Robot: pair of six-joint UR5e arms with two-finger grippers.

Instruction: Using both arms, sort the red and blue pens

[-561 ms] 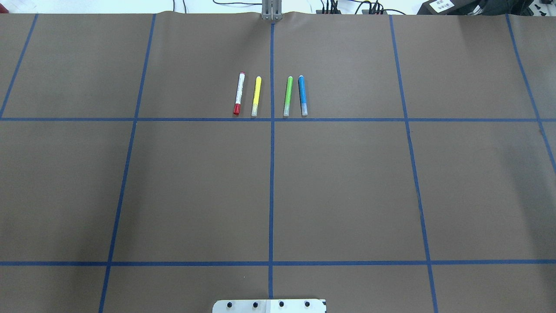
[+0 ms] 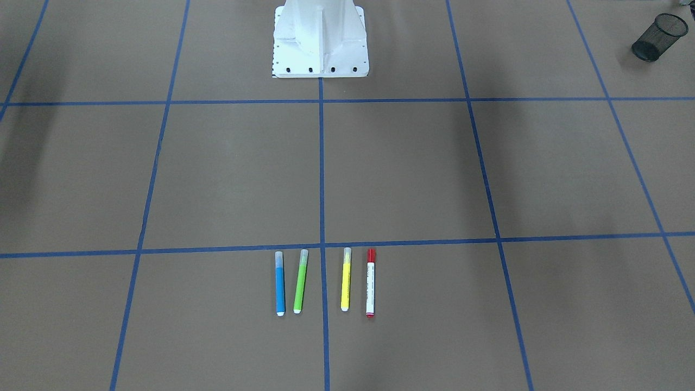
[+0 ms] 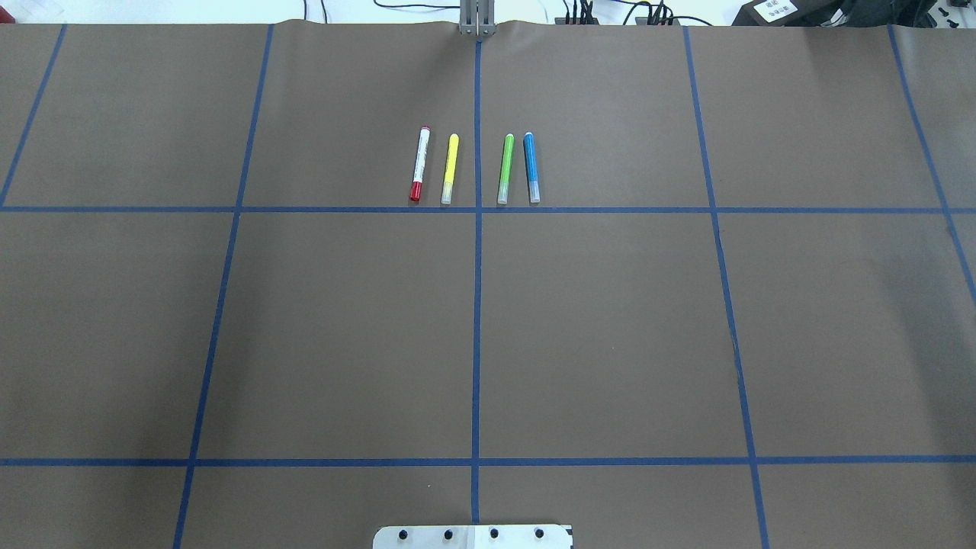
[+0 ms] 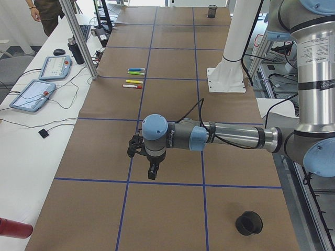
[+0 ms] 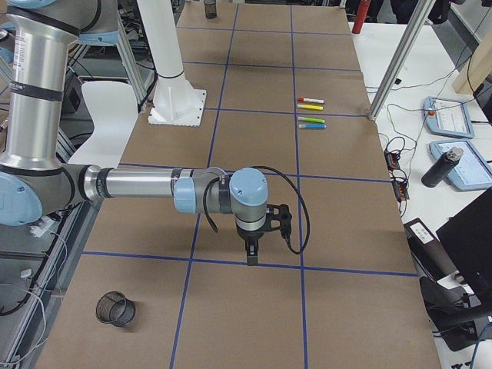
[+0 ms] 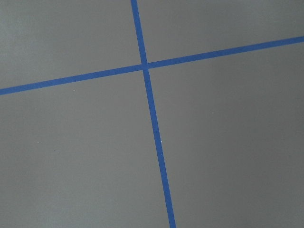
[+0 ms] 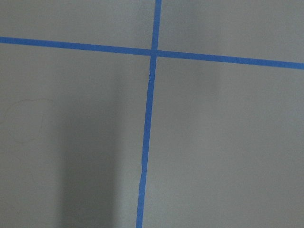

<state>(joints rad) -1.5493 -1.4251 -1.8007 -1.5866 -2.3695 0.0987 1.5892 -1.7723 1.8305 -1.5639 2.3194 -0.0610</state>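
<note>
left arm (image 4: 230, 137), right arm (image 5: 138, 184) level | left gripper (image 4: 152, 173), right gripper (image 5: 251, 256) down, seemingly off table (image 4: 172, 63) | spread: cannot tell

My overhead view looks forward and down on the surface (image 3: 610, 320), front view faces the white base (image 2: 320, 49), both share the pens (image 3: 531, 164), end views look along it, wrist cameras close above tape crossings (image 6: 144, 65).

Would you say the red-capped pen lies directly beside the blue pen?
No, the yellow marker and the green marker lie between the red-capped pen and the blue pen.
</note>
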